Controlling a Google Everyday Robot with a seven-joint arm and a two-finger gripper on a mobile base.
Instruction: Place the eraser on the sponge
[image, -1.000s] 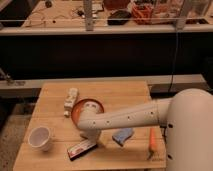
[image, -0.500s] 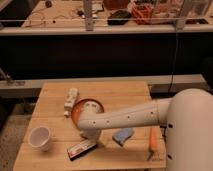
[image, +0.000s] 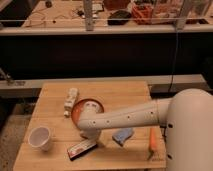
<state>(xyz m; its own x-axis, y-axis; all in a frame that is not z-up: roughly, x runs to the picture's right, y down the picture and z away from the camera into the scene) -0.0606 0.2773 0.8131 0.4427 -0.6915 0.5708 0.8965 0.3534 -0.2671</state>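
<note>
Camera view gives you the robot's white body (image: 189, 131) filling the lower right corner. Its arm (image: 127, 117) reaches left across the wooden bench (image: 117, 92) and ends in a rounded joint over the front edge of the bowl.

The bench carries everything else. The orange-red bowl (image: 86, 106) sits near the middle, partly covered by the arm. A white cup (image: 40, 137) stands upright at the front left, well apart from the bowl. A cream bottle (image: 70, 100) lies just beside the bowl's left rim.

The eraser (image: 82, 148) lies flat on the bench near the front edge, set at an angle, its pale top with a red patch facing up. It is not on the sponge. The light-blue sponge (image: 123, 135) rests on the bench to the eraser's right, near it but with bare wood between them, and its top is tucked just under the arm. An orange carrot (image: 152, 140) lies further right, near the bench's right edge.

The end effector (image: 89, 133) hangs below the arm's rounded joint, between the bowl and the eraser, right above the eraser's upper end. You cannot tell from here whether it is spread, closed or touching the eraser.
</note>
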